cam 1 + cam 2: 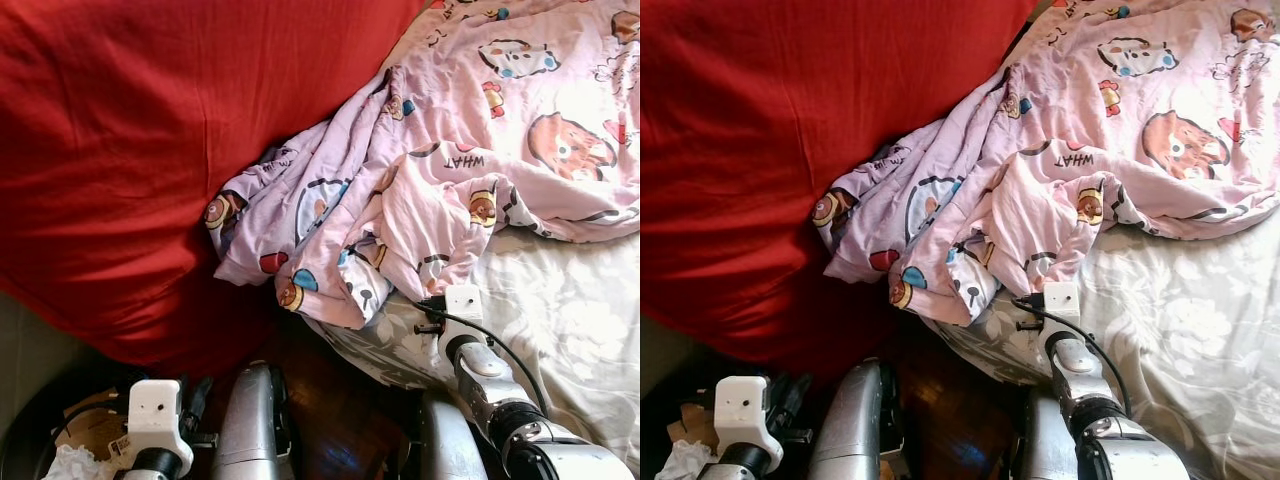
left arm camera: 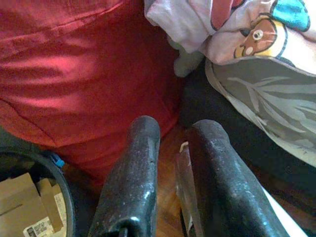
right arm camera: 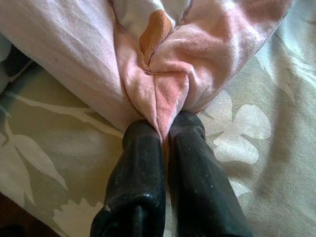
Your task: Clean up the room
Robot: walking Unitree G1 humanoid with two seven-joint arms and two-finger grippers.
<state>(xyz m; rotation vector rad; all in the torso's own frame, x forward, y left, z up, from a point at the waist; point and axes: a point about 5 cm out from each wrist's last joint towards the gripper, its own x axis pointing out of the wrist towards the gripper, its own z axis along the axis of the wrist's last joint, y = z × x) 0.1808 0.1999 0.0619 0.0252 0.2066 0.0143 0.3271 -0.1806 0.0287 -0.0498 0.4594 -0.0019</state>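
Note:
A crumpled pink blanket with cartoon prints [image 1: 480,150] lies across a bed with a grey floral sheet [image 1: 570,320]. Its bunched lower edge hangs toward the bed's near side. My right gripper [image 3: 162,129] is shut on a fold of this pink blanket [image 3: 163,94] just above the sheet, and my right wrist [image 1: 463,302] sits at the blanket's hem. My left gripper [image 2: 173,131] hangs low over the floor beside the bed, its fingers [image 2: 136,163] slightly apart and holding nothing.
A large red cloth-covered mass [image 1: 150,150] rises to the left of the bed, touching the blanket. A dark round bin [image 1: 25,440] with cardboard and crumpled paper stands at the lower left. Dark wooden floor [image 1: 335,420] shows between my arms.

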